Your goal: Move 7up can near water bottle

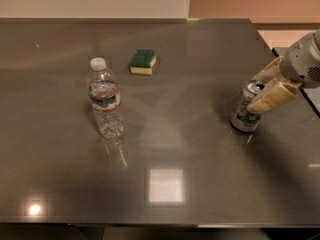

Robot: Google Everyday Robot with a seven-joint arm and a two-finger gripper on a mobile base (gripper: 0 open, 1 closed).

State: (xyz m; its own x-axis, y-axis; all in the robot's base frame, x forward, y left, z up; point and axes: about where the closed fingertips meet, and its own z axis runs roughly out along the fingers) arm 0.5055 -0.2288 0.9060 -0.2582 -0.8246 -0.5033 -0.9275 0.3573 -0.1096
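The 7up can point(243, 115) stands upright on the dark table point(180, 134) at the right, silver with green lettering. My gripper point(261, 90) reaches in from the right edge at the can's top. It is open, with one cream finger point(271, 98) in front of the can's upper right side and the other behind the rim. The water bottle point(105, 100), clear with a white cap and a red-edged label, stands upright at the left middle, far from the can.
A green and yellow sponge point(143, 62) lies behind and to the right of the bottle. The table's right edge runs just behind the gripper. A bright light reflection point(164, 185) shows on the near tabletop.
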